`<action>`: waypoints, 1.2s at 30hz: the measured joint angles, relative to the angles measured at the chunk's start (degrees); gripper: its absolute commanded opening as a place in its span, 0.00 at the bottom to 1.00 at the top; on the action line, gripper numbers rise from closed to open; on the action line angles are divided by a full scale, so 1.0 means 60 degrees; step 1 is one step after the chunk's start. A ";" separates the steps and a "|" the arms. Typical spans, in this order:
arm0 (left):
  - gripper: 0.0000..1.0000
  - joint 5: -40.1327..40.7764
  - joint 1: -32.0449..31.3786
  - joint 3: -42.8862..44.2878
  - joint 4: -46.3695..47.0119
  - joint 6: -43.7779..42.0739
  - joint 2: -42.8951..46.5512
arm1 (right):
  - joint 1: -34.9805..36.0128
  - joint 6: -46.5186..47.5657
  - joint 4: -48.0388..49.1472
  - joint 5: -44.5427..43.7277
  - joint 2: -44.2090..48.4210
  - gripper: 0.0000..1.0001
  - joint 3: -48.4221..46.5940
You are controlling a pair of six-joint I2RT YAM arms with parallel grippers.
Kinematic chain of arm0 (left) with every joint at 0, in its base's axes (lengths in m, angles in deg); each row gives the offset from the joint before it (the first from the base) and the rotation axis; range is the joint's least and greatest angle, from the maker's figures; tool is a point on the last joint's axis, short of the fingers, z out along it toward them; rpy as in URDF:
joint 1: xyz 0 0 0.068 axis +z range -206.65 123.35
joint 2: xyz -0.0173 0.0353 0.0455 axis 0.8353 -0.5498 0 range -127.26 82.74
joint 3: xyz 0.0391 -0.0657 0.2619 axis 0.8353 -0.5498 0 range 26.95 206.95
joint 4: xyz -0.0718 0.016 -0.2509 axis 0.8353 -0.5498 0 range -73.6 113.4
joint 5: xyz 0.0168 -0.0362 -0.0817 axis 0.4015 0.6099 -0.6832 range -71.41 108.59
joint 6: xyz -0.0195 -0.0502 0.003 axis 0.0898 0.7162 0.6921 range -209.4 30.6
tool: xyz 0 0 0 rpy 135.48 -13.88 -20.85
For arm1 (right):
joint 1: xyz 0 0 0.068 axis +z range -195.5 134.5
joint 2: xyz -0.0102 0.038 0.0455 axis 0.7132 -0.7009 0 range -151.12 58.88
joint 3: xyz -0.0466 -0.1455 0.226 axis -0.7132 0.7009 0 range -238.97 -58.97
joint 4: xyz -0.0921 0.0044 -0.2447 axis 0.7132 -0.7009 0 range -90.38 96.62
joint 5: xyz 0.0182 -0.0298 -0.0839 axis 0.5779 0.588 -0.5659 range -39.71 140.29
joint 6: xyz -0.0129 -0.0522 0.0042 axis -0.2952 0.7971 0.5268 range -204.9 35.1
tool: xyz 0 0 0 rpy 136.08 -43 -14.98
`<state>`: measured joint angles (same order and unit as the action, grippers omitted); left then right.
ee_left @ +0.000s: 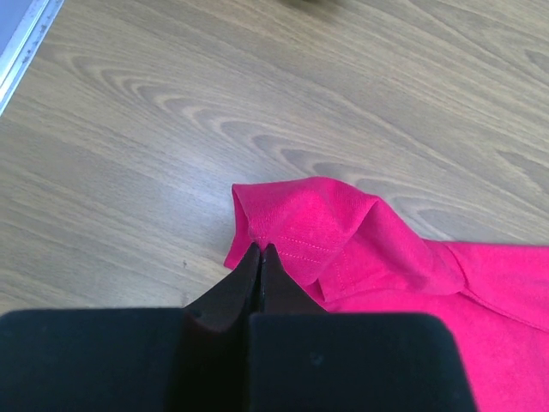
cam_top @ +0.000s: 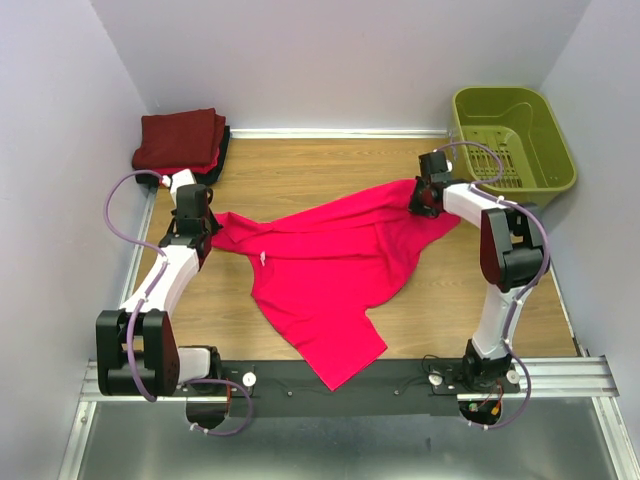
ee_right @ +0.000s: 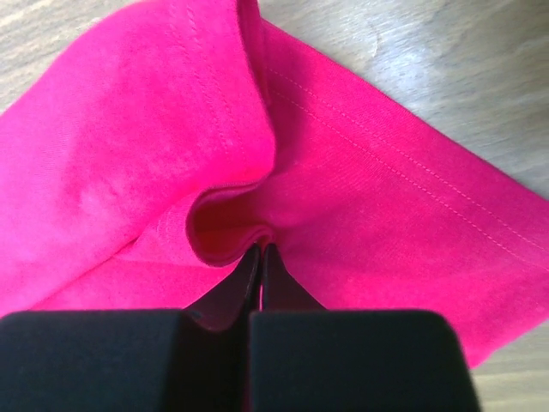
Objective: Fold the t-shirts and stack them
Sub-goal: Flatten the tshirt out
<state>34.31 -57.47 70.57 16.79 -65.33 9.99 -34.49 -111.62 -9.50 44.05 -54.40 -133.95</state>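
A bright pink-red t-shirt (cam_top: 325,265) lies spread and rumpled across the middle of the wooden table. My left gripper (cam_top: 203,218) is shut on its left corner, a hemmed edge (ee_left: 287,227) pinched at the fingertips. My right gripper (cam_top: 428,192) is shut on a fold of the shirt (ee_right: 257,172) at its right end, near the basket. A stack of folded t-shirts (cam_top: 182,140), dark maroon on top with red and black edges below, sits at the back left corner.
An olive-green plastic basket (cam_top: 545,165) stands at the back right corner, close behind my right arm. Bare wood (cam_top: 310,165) shows behind the shirt. A metal rail (ee_left: 26,39) runs along the table's left edge.
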 measured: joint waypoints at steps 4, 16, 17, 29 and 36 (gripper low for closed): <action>0.00 0.0004 0.0000 0.0484 -0.0353 0.0102 -0.0004 | 0.0000 0.0178 -0.0262 -0.0102 0.0226 0.01 -0.0197; 0.00 -0.0040 0.0248 0.3126 -0.1392 0.0310 -0.0481 | -0.0084 0.1056 -0.1195 -0.0973 0.1774 0.01 -0.2255; 0.00 -0.0040 0.0310 0.3588 -0.1530 0.0317 -0.0601 | -0.0113 0.1144 -0.1264 -0.1042 0.1872 0.01 -0.2524; 0.00 0.0022 0.0583 1.0382 -0.2703 0.0313 -0.1009 | -0.0222 0.2419 -0.1942 -0.1355 0.3625 0.01 -0.6229; 0.00 0.0324 0.0583 1.0830 -0.2681 0.0175 0.1410 | -0.0222 0.3348 -0.1931 -0.1264 0.6218 0.00 -0.6528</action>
<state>36.26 -53.97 135.55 0.70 -64.28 18.45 -35.83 -91.54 -21.08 36.46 -17.09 -173.12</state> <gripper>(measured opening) 0.007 0.011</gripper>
